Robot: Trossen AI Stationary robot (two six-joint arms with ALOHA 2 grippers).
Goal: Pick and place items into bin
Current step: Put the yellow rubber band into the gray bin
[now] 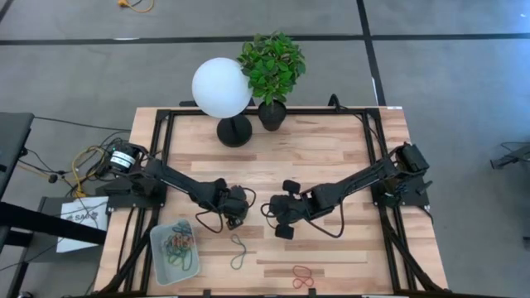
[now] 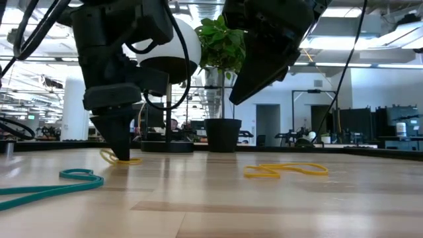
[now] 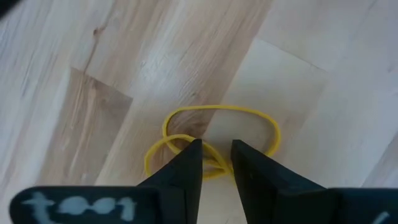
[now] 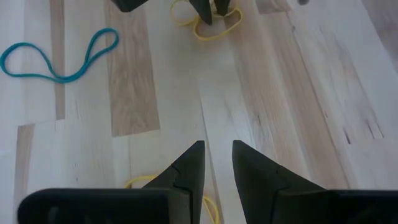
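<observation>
Left gripper's [image 3: 216, 163] fingers [image 3: 186, 171] part narrowly, straddling a thin yellow rubber-band loop [image 3: 214, 134] on the wooden tabletop [image 1: 331, 157], right of the pale translucent plastic bin [image 1: 157, 261]. We judge: pinching next. Right gripper [image 4: 216, 163] hovers slightly open, empty.

Loose on the table lie two yellow bands [image 3: 214, 130], one teal band [image 4: 59, 59] and one red band [image 1: 302, 276]; one bin [image 1: 157, 257] holds several more

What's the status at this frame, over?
Left gripper down on yellow band, open. Right gripper hovering open, empty. Bin part filled. Nothing blocking.
</observation>
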